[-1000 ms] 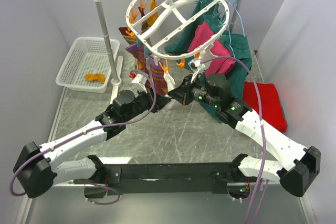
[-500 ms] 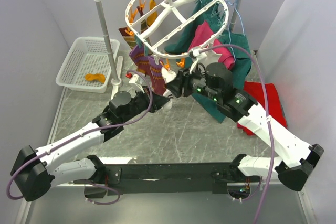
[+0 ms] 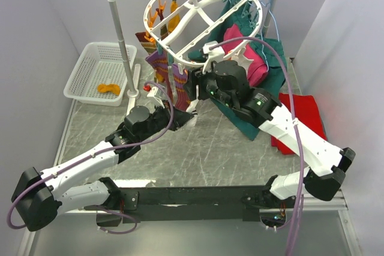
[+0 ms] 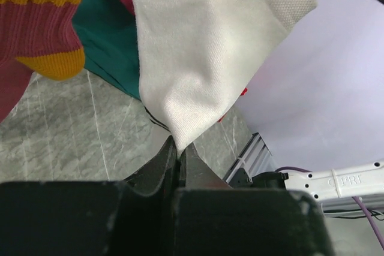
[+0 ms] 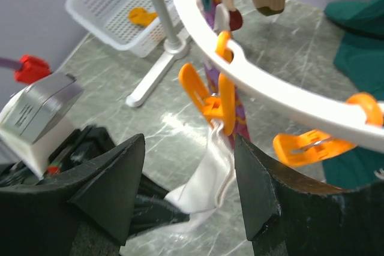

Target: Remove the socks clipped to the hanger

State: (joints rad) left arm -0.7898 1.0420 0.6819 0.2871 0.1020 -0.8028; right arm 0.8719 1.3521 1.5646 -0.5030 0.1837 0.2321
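Note:
The white oval hanger point(image 3: 204, 19) hangs from the rack bar, with orange clips around its rim. Striped maroon and purple socks point(image 3: 171, 76) dangle from its near left side. One of these socks point(image 4: 36, 10) fills the upper left of the left wrist view. A plain white sock point(image 5: 210, 172) hangs from an orange clip point(image 5: 219, 97) on the hanger rim point(image 5: 288, 97). My left gripper point(image 4: 179, 148) is shut on the white sock's point(image 4: 198, 46) lower tip. My right gripper point(image 5: 189, 139) is open, its fingers on either side of the white sock just below the clip. It holds nothing.
A white basket point(image 3: 77, 70) at the back left holds a small orange piece point(image 3: 109, 89). The white pole rack point(image 3: 120, 40) stands beside it. A magenta garment point(image 3: 240, 52) and dark green clothes point(image 3: 270, 82) hang at the right. A red cloth point(image 3: 306, 118) lies below them.
My right gripper has opened and risen up to the hanger's rim, by the clip over the white sock. My left gripper has stayed shut on that sock, shifting slightly.

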